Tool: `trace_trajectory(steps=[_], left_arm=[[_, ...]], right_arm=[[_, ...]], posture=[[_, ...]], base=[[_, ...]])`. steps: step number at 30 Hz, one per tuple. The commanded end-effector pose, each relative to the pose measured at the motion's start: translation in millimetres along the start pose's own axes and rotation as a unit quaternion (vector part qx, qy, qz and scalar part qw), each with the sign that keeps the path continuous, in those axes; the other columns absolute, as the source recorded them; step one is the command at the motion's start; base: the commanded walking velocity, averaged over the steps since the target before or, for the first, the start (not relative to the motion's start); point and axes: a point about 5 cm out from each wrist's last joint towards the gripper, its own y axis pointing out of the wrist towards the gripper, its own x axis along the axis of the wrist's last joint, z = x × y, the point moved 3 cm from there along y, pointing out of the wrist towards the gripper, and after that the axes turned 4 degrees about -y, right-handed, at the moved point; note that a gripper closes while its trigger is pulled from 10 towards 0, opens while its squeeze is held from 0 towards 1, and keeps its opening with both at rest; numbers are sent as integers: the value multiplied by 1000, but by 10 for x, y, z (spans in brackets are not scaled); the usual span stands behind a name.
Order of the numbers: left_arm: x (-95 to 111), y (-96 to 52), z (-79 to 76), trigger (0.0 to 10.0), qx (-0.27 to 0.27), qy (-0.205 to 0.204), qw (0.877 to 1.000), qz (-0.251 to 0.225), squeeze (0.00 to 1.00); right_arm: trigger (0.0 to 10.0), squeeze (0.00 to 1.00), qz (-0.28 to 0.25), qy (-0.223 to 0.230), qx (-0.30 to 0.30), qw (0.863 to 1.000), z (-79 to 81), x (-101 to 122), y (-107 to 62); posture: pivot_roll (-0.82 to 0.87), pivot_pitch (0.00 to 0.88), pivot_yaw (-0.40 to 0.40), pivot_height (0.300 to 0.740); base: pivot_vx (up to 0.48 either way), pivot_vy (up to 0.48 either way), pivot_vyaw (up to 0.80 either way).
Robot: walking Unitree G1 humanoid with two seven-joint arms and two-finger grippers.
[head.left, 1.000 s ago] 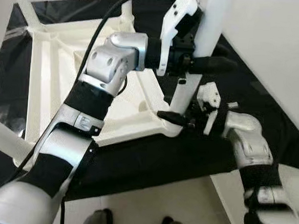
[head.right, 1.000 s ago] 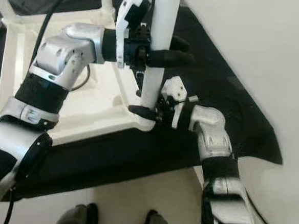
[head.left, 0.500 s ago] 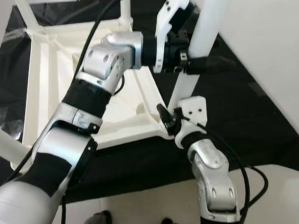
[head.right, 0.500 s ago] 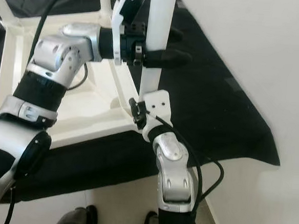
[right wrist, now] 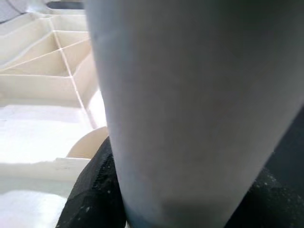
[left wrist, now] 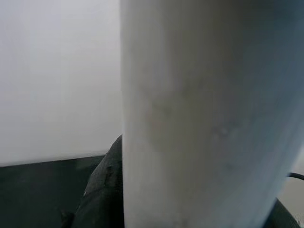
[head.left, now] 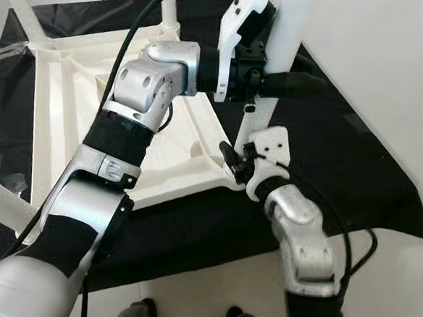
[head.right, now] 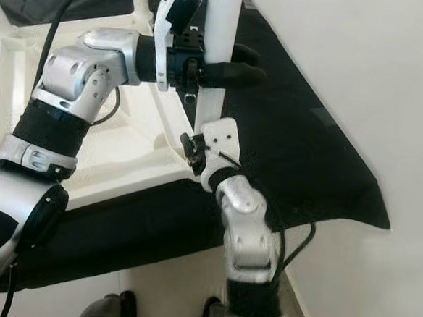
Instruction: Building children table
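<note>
With the table leg [head.left: 283,47] pinched by the left gripper [head.left: 293,83] above and the right gripper [head.left: 235,159] at its base, the leg could be cocked in the tabletop [head.left: 77,105] corner socket by uneven pushing.

This looks like a room in a home. A pale tiled floor [head.left: 209,289] meets a plain white wall [head.left: 391,77], and a black sheet [head.left: 341,175] is spread over a raised work table. An upturned white plastic children's table [head.left: 77,113] lies on the sheet, with another white furniture leg [head.left: 19,3] standing nearby.
</note>
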Motion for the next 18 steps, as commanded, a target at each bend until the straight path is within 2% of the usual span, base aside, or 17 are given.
trace_trajectory(steps=[1,2,3,4,5,8,9,10,11,12,18], left_arm=[[-59,-12,5,0,-1,-8,1000,12,0],[-58,-10,3,0,-1,-7,1000,13,0],[-58,-10,3,0,-1,-7,1000,13,0],[-59,-8,-2,0,-2,-7,1000,14,0],[-59,-7,-6,0,-3,-7,1000,14,0],[-59,-7,-6,0,-3,-7,1000,14,0],[-61,-5,-9,0,-4,-7,1000,15,0],[-61,3,-18,0,-6,-7,1000,15,0],[-61,3,-18,0,-6,-7,1000,15,0],[-61,9,-27,0,-9,-7,1000,15,0],[-59,18,-42,0,-13,-8,1000,15,0]], right_arm=[[10000,0,6,12,50,999,-26,-73,36],[10000,949,-23,28,105,994,-120,22,45],[10000,949,-23,28,105,994,-120,22,45],[10000,1000,-43,36,160,985,-208,97,29],[10000,1000,-62,27,223,972,-252,163,-15],[10000,1000,-62,27,223,972,-252,163,-15],[10000,1000,-74,13,270,960,-282,201,-53],[10000,945,-76,3,296,952,-344,227,-30],[10000,945,-76,3,296,952,-344,227,-30],[10000,0,-75,0,310,948,-391,250,7],[10000,0,-80,21,323,943,-444,306,93]], posture=[[6,231,-21,740],[8,229,-20,740],[8,229,-20,740],[9,230,-20,740],[10,229,-16,740],[10,229,-16,740],[11,229,-15,740],[13,226,-15,740],[13,226,-15,740],[20,224,-16,740],[31,220,-19,740]], base=[[0,0,0],[0,0,0],[0,0,0],[0,0,0],[0,0,0],[0,0,0],[0,0,0],[0,0,0],[0,0,0],[0,0,0],[0,0,0]])
